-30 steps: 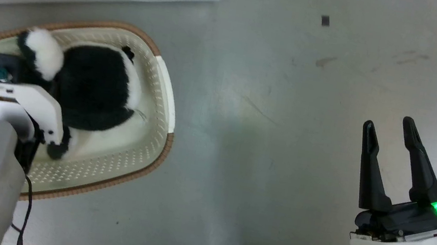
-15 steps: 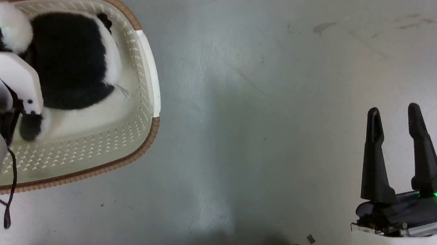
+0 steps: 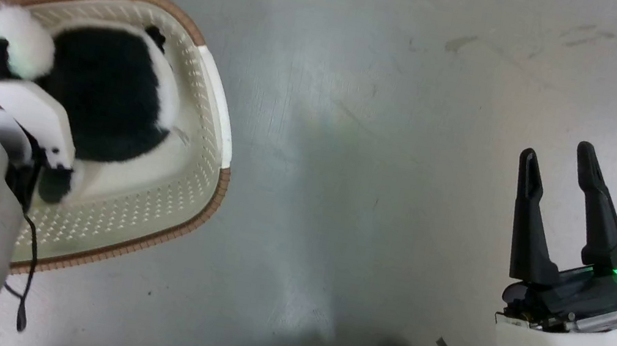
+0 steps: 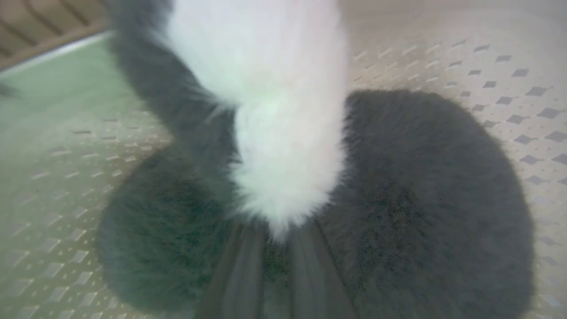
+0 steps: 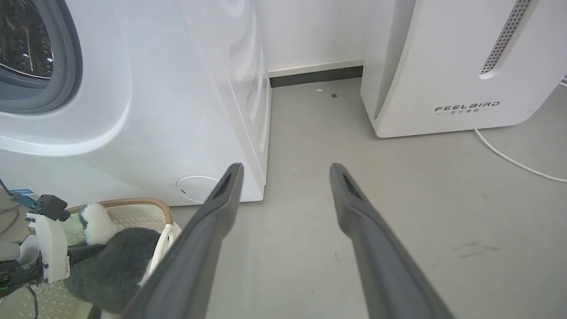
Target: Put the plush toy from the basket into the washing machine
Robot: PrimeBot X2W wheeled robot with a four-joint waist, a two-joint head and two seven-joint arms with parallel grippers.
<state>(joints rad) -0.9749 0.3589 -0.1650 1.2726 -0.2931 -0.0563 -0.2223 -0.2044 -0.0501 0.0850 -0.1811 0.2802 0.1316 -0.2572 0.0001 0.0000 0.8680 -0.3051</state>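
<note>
Plush toy (image 3: 105, 91) fur, a white tuft, sits pinched between the nearly closed fingers of your left claw (image 4: 277, 230). The toy lies in the basket (image 3: 193, 179) at the left, its long axis running roughly left to right, with a small black tip at the far-right end and a white puff out to the left; I cannot tell which end is the head. The washing machine (image 5: 133, 110) stands just beyond. Your right claw (image 3: 558, 160) hangs open, well to the right.
</note>
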